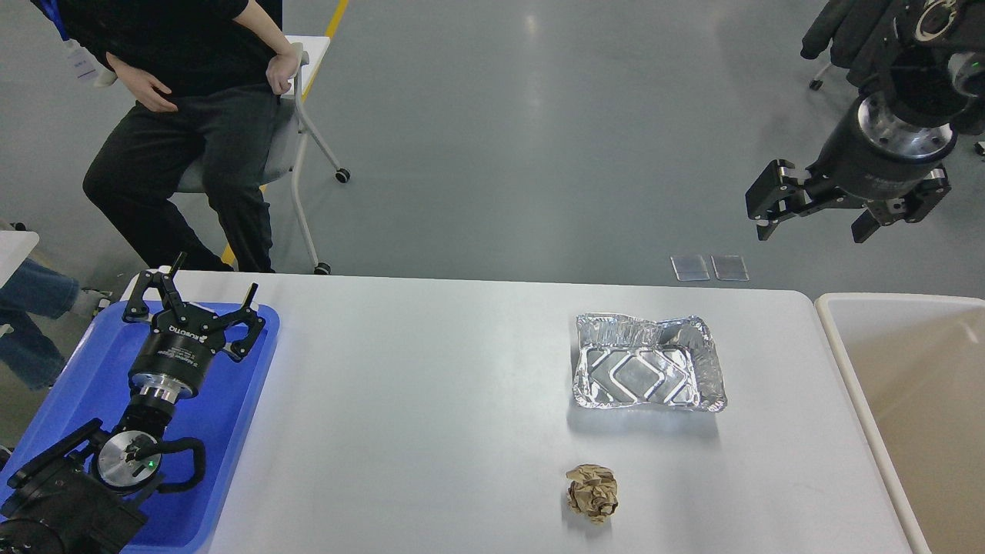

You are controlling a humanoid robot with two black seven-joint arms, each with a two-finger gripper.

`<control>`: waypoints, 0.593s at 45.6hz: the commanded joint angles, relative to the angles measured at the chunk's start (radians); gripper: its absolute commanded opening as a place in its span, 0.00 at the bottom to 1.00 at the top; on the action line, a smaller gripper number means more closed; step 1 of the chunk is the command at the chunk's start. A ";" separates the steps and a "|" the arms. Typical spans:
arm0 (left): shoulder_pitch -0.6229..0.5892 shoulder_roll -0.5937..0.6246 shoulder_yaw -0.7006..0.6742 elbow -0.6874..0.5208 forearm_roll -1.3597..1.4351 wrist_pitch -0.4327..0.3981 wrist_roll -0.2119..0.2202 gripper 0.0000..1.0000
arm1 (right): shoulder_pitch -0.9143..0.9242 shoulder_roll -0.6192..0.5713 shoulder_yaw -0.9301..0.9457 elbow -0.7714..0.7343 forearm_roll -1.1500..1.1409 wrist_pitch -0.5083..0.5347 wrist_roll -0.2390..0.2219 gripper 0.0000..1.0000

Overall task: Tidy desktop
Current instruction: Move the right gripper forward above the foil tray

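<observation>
The desktop (pixel 431 400) spreads white before us, with a blue tray (pixel 231 431) at its left end and a beige bin (pixel 908 400) just beside its right end. Two things lie loose on it: a foil container (pixel 646 373) toward the right, and a crumpled ball of brown paper (pixel 592 494) nearer us, well apart from both arms.

Our left gripper (pixel 196 304) hovers over the tray, fingers spread and holding nothing. Our right gripper (pixel 835 211) hangs high beyond the table's far right corner, fingers apart and likewise empty.

We judge the foil the riskier pick: its thin, bent walls may crush or slip under a pinch, and a low approach could shove it along the smooth top. The light paper ball may roll away if nudged off-centre. A person (pixel 192 115) sits close behind the left end, so a wide left swing worries us.
</observation>
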 commanded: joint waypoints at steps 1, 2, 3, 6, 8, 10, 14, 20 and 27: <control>0.000 0.000 0.000 0.001 0.000 0.000 0.000 0.99 | -0.005 0.009 0.013 0.001 -0.007 0.000 0.000 1.00; 0.000 0.000 0.000 -0.001 0.000 0.000 0.000 0.99 | -0.005 0.009 0.013 0.001 -0.007 0.000 0.000 1.00; 0.000 0.000 0.000 0.000 0.000 0.000 0.000 0.99 | -0.008 0.009 0.013 0.001 -0.007 0.000 0.000 1.00; 0.000 0.000 0.000 -0.001 0.000 0.000 0.000 0.99 | -0.014 0.009 0.014 0.001 -0.005 0.000 0.000 1.00; 0.000 0.000 0.000 -0.001 0.000 0.000 0.000 0.99 | -0.014 0.008 0.013 0.001 -0.007 0.000 0.000 1.00; 0.000 0.000 0.000 -0.001 0.000 0.000 0.000 0.99 | -0.014 0.000 0.010 0.001 -0.007 0.000 0.000 1.00; 0.000 0.000 0.000 -0.001 0.000 0.000 0.000 0.99 | -0.016 -0.007 0.005 -0.001 -0.005 0.000 0.000 1.00; -0.002 0.000 0.000 -0.001 0.000 0.000 0.000 0.99 | -0.022 -0.001 0.007 -0.001 0.001 0.000 0.000 1.00; -0.002 0.000 0.000 -0.001 0.000 -0.002 0.001 0.99 | -0.024 -0.004 0.022 -0.002 0.027 0.000 0.001 1.00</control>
